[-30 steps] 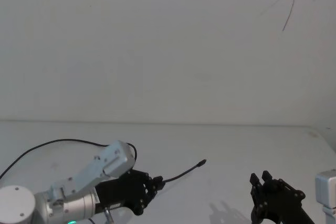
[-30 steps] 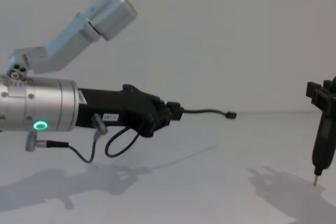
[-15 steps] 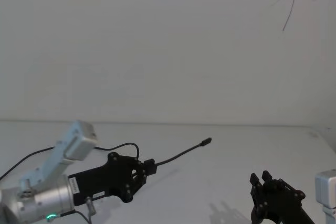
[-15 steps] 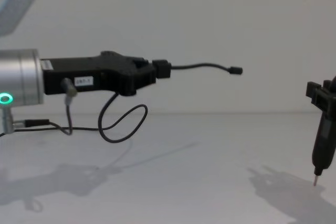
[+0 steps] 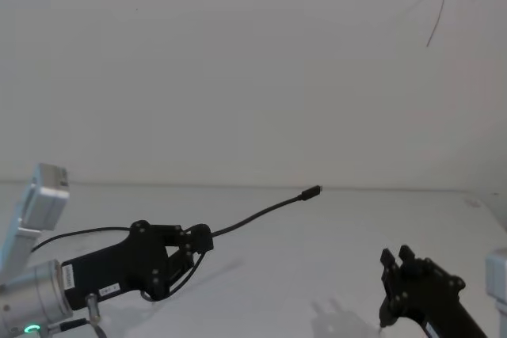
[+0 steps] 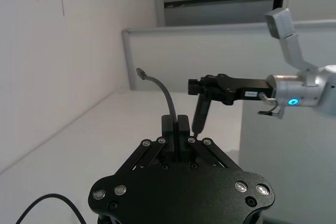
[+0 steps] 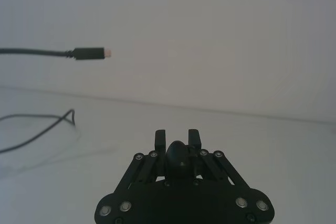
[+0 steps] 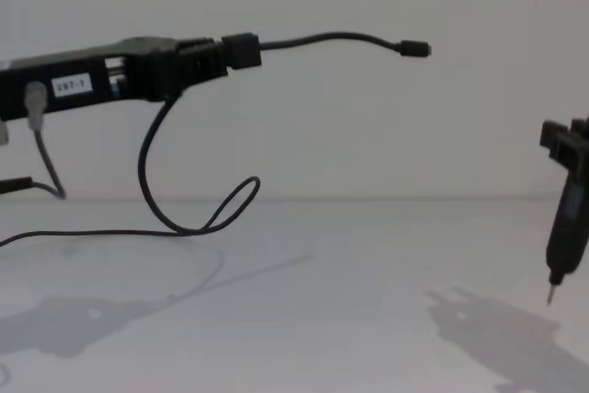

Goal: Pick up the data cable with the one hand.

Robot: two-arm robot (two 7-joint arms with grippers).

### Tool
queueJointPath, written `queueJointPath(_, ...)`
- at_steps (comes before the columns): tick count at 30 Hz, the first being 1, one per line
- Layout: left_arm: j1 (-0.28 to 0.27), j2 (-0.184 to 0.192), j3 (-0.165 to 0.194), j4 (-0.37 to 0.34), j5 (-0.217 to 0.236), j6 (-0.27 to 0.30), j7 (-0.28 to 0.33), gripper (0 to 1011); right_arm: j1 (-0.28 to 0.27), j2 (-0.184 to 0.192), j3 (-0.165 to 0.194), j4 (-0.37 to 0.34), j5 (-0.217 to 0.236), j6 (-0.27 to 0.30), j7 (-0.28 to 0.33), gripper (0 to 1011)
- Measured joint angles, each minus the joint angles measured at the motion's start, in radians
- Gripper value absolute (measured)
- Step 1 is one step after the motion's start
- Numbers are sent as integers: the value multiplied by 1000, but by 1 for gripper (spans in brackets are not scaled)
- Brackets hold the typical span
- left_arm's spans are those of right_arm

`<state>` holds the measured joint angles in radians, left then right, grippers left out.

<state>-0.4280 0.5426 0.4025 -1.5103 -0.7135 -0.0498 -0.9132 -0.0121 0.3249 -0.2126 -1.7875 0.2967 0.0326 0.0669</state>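
In the upper left of the chest view, the black two-finger left claw [image 8: 241, 51] is closed tight on the long thin black data cable [image 8: 322, 38], well above the white desk [image 8: 368, 319]. The cable's plug end juts toward the upper middle, and its slack drops in a loop to the desk at centre left. At the right edge, the black right claw [image 8: 563, 140] seems clamped round a black pen-shaped tool [image 8: 561, 246], tip pointing down.

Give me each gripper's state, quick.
Left gripper: closed on the data cable.
Right gripper: closed on a black pen-shaped tool.
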Motion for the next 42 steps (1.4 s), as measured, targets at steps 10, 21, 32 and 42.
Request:
queueJointPath(10,22,18,-26,-23,-63,6,-34,50,32,-28,14,-44,22,-15,6,251)
queueJointPath(21,33,27,-39,-35,-94,9,-52,50,80,-66,34,-91,54,-28,11,251)
queueJointPath(32,37,30,-44,-39,-105,10,-58,50,117,-96,63,-119,105,-29,33,251)
queueJointPath(42,38,32,-46,-41,-110,11,-61,50,128,-111,70,-129,137,-22,56,251)
